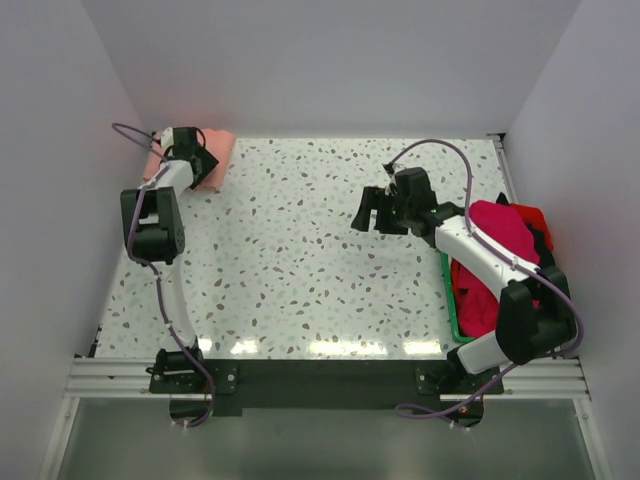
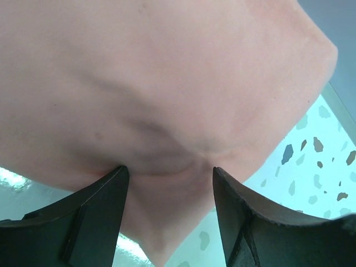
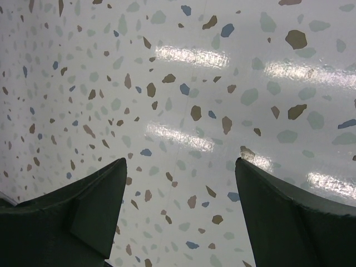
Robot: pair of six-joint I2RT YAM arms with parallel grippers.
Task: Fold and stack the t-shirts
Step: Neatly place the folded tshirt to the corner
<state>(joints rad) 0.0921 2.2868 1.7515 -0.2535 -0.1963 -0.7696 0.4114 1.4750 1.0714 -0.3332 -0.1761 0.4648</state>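
White walls box in the speckled desk (image 1: 300,260). Over at its right edge sits the green tray (image 1: 450,300), heaped high: a magenta shirt (image 1: 500,228) on top, a red shirt (image 1: 530,213) and a black shirt (image 1: 541,240) bunched behind it. Far-left corner now: the pink shirt (image 1: 215,150) lies in a compact bundle on the desk, and the left jaws stand spread on it, tips pressing into the cloth, nothing pinched. Right jaws hang wide apart above bare desk, left of the tray, holding nothing.
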